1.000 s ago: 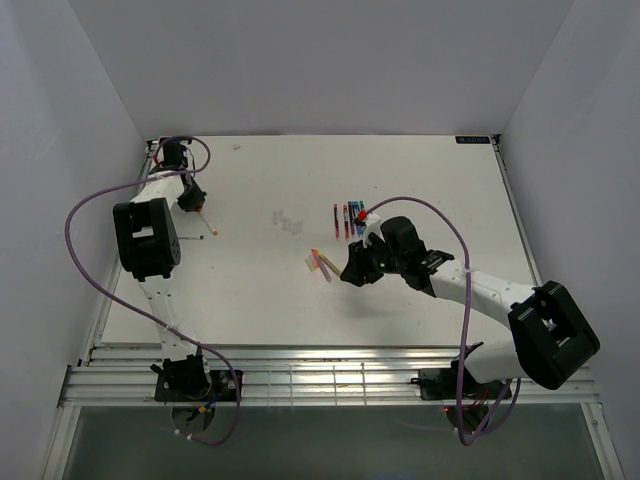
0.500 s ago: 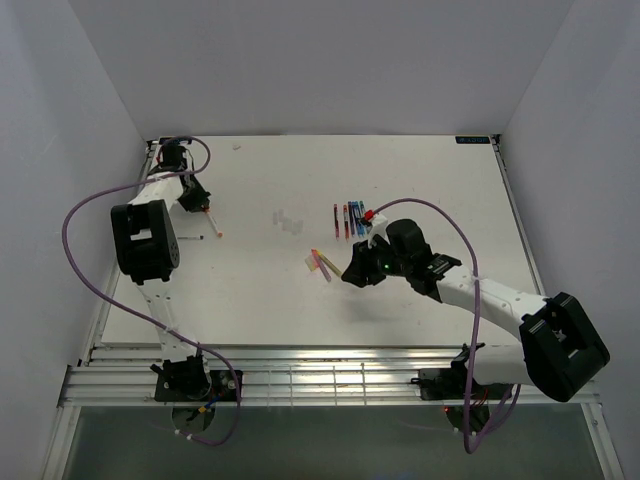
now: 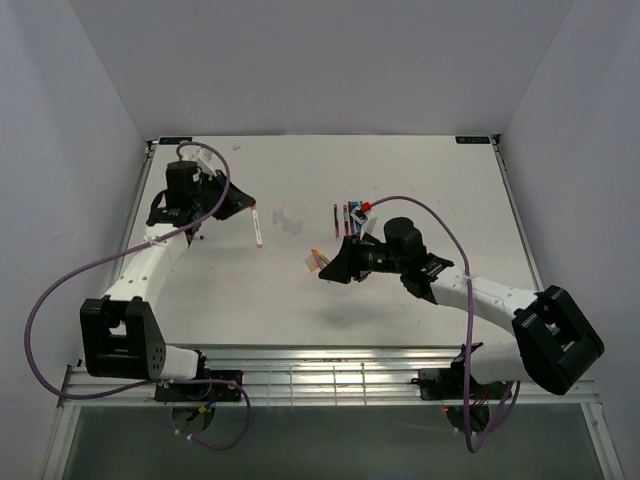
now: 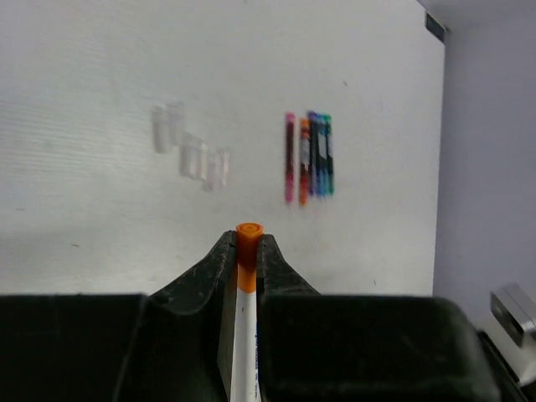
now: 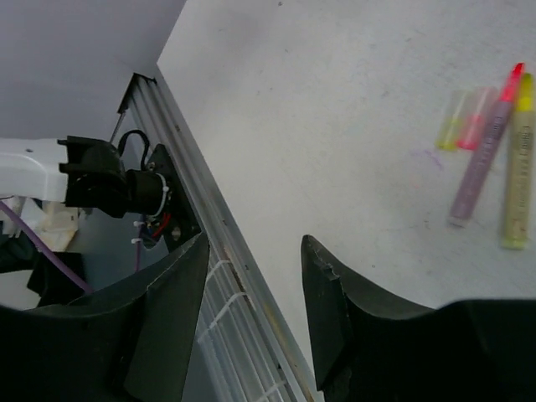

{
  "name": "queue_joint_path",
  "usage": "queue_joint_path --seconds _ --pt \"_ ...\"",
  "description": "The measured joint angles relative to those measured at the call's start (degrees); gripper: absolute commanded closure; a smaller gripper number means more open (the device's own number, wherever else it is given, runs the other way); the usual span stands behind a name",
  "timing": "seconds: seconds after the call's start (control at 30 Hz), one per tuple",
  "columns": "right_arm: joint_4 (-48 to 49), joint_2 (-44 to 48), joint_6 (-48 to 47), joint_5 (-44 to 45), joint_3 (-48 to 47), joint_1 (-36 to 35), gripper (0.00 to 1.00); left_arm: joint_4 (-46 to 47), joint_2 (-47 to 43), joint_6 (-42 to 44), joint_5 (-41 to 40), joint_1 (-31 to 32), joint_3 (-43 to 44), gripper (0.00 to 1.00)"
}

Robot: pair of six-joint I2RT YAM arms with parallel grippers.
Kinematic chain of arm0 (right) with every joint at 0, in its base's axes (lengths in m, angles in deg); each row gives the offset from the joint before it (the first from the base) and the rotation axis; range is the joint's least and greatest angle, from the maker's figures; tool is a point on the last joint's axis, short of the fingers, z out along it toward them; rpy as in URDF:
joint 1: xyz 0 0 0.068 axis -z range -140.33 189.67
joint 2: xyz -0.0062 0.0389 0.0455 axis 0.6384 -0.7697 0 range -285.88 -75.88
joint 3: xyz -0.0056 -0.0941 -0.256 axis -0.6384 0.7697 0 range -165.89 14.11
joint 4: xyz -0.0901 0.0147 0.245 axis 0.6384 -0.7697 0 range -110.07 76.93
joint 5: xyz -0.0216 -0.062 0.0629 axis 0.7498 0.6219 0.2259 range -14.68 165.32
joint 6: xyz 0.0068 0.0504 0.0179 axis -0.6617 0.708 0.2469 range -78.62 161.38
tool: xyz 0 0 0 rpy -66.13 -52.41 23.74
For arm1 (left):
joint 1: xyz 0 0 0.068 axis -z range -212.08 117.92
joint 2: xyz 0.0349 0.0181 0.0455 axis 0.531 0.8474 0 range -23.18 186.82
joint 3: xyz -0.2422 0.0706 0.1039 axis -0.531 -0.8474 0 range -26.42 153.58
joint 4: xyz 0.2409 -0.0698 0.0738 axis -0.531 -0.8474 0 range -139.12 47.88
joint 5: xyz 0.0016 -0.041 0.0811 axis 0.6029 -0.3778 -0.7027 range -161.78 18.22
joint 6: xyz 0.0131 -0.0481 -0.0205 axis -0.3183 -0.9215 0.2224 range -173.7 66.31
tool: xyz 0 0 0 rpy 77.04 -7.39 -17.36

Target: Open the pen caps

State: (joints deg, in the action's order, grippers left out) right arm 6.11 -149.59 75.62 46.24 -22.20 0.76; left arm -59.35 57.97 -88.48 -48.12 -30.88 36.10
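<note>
1. Your left claw (image 4: 245, 244) is clamped on the orange-capped pen (image 3: 257, 228), held above the tabletop (image 3: 200, 290); your right claw (image 5: 251, 285) hangs open, empty.
2. The pink pen (image 5: 481, 163) and yellow pen (image 5: 519, 172) lie uncapped; the pen row (image 3: 349, 216) looks capped.
3. The held pen's long axis runs near-far, orange cap (image 4: 249, 233) nearward.

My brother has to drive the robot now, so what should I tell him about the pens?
The left tool is shut on an orange-ended pen.
The right tool is open and empty, near the pink pen and yellow pen; their caps seem to lie off next to them.
The row of pens farther back looks capped.
Left to do: uncap the held pen, then the row.
</note>
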Motion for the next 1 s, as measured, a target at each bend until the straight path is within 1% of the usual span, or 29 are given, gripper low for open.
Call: queue_joint_path --seconds 0.13,0.23,0.43,0.63,0.8,0.83,0.93,0.97,1.0 --pt "4.7 -5.5 4.2 -0.8 -2.8 -5.0 0.45 4.3 -6.2 -2.0 2.4 9.6 -7.8 1.00" --pt "8.9 -8.1 7.2 -0.5 -4.5 -8.8 0.45 5.9 -10.6 -3.7 3.0 14.0 -13.4 1.00" --pt "16.8 -11.9 10.9 0.6 -6.5 -13.1 0.45 7.6 -17.4 -6.3 3.0 15.6 -19.1 1.00" --pt "18.9 -15.4 12.4 2.2 -8.4 -14.9 0.45 8.3 -22.4 -8.9 2.6 15.8 -21.7 1.00" --pt "18.9 -16.0 12.8 3.9 -8.6 -15.5 0.45 8.2 -23.7 -9.6 2.6 15.9 -21.7 1.00" --pt "18.9 -16.0 12.8 4.3 -8.7 -15.5 0.46 8.2 -23.9 -9.7 2.6 15.9 -21.7 1.00" --pt "18.9 -16.0 12.8 5.0 -9.0 -15.5 0.55 8.2 -24.1 -10.3 2.7 16.0 -21.7 1.00" --pt "19.0 -16.2 12.8 5.1 -9.2 -15.5 0.64 8.2 -24.1 -10.5 2.7 16.0 -21.7 1.00" --pt "19.2 -16.3 12.9 5.2 -9.4 -15.5 0.71 8.2 -24.1 -10.6 2.8 16.1 -21.7 1.00"
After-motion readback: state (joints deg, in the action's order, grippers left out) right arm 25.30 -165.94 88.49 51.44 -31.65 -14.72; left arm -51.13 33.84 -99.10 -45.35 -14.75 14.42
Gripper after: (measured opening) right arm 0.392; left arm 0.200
